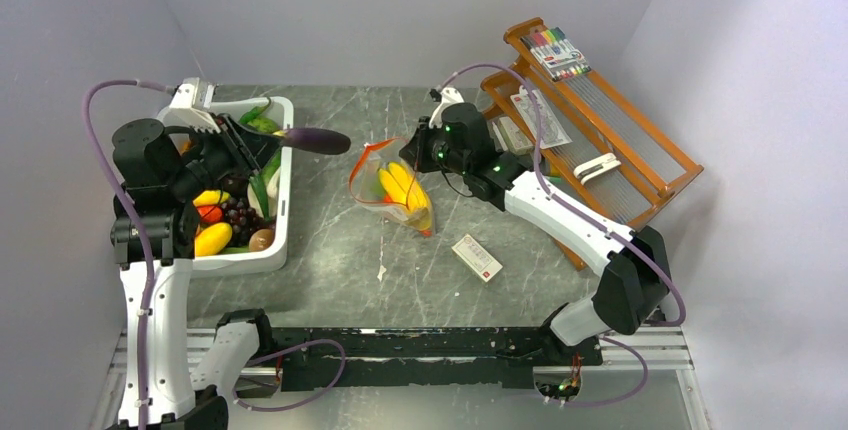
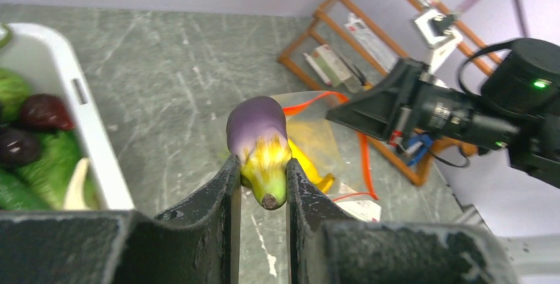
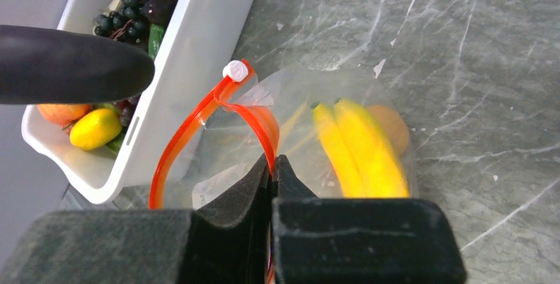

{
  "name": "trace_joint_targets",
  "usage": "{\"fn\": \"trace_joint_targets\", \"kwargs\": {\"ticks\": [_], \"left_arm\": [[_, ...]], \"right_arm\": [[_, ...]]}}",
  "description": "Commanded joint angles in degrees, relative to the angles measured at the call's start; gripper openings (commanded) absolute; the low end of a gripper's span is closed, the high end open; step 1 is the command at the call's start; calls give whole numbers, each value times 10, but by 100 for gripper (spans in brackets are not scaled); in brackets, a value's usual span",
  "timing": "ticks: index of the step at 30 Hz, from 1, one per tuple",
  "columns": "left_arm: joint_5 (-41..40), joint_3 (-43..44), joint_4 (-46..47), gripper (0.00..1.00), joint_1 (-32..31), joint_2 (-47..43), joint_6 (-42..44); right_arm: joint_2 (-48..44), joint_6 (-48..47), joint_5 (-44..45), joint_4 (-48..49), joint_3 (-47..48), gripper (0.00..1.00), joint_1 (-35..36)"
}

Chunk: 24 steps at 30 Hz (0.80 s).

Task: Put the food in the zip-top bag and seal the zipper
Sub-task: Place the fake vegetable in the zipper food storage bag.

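Observation:
My left gripper point(image 2: 263, 178) is shut on the purple eggplant point(image 2: 257, 140) by its green-yellow stem end and holds it in the air between the tub and the bag; the eggplant also shows from above point(image 1: 318, 139) and in the right wrist view point(image 3: 69, 65). The clear zip-top bag point(image 1: 398, 188) lies open on the table with yellow bananas point(image 3: 360, 148) and a peach point(image 3: 389, 125) inside. My right gripper point(image 3: 272, 163) is shut on the red-orange zipper strip point(image 3: 254, 113) and holds the mouth up. More food point(image 1: 228, 215) fills the white tub.
The white tub point(image 1: 283, 175) stands at the left. A small white-and-red box point(image 1: 477, 257) lies in front of the bag. An orange wooden rack point(image 1: 600, 125) with a markers pack point(image 1: 555, 52) stands at the back right.

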Motion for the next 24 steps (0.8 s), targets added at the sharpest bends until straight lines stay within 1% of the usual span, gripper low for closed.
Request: {"fn": "trace_joint_targets", "kwargs": {"ticks": [1, 3, 5, 7, 8, 12, 14, 16, 19, 22, 24], "left_arm": [[118, -1, 63, 7, 1, 1, -32], [172, -10, 76, 7, 2, 7, -42], [217, -31, 115, 7, 2, 4, -70], [246, -47, 145, 7, 1, -3, -90], [251, -50, 145, 7, 1, -5, -89], [229, -61, 128, 7, 1, -8, -61], [189, -70, 112, 7, 1, -4, -45], [184, -80, 101, 7, 1, 5, -27], [191, -96, 107, 7, -4, 25, -27], [178, -107, 124, 7, -24, 32, -30], [139, -112, 137, 7, -52, 31, -22]], "right_arm": [[-15, -13, -17, 41, 1, 0, -2], [-6, -20, -26, 32, 20, 0, -1], [-2, -16, -36, 37, 26, 0, -1], [-4, -9, -40, 48, 19, 0, -2], [-6, -6, -42, 54, 14, 0, -2], [-13, 0, -58, 67, -4, 0, -1], [-17, -1, -62, 70, -10, 0, -2], [-19, -5, -60, 65, -7, 0, -1], [-20, -13, -61, 49, 8, 0, -1], [-24, -12, -61, 55, 6, 0, -1], [-26, -7, -64, 61, 1, 0, -2]]}}
